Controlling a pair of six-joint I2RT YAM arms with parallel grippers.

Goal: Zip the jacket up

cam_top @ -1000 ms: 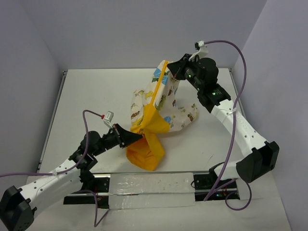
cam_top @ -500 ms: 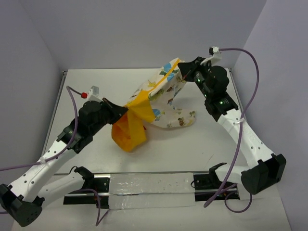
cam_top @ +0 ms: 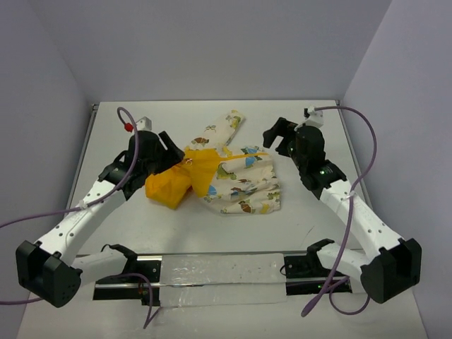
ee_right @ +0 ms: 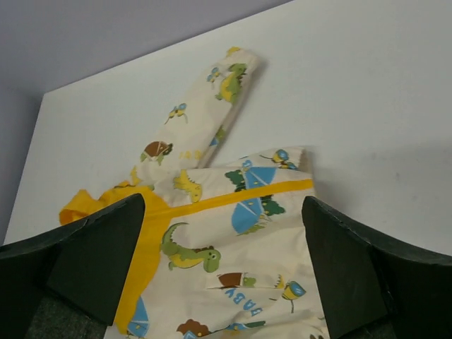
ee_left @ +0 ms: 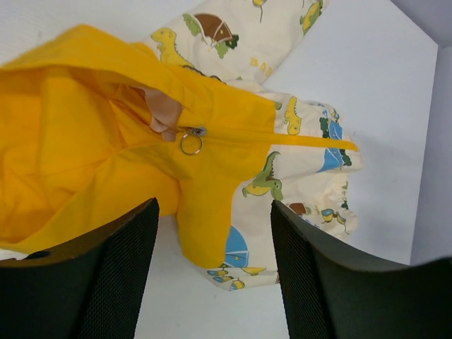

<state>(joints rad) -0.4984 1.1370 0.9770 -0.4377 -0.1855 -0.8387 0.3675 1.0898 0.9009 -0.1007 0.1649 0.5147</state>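
Observation:
The jacket (cam_top: 240,180) lies spread on the white table, cream cloth with dinosaur prints, one sleeve (cam_top: 227,126) pointing to the back. Its yellow hood (cam_top: 169,187) is bunched at the left. A yellow zipper band (ee_right: 233,198) runs across the front, and the ring pull (ee_left: 191,144) sits by the hood. My left gripper (cam_top: 178,152) hovers open over the hood end; in the left wrist view the left gripper (ee_left: 214,212) has nothing between its fingers. My right gripper (cam_top: 274,138) stands open just right of the jacket; in its wrist view the right gripper (ee_right: 222,212) is above the cloth, apart from it.
A metal rail with a clear plastic strip (cam_top: 219,272) runs along the near edge between the arm bases. Grey walls close in the table at the back and both sides. Purple cables (cam_top: 367,152) loop off both wrists.
Both grippers have opened and let go of the jacket, which was stretched in the air between them and now lies flat on the table. The left arm swung back and left.

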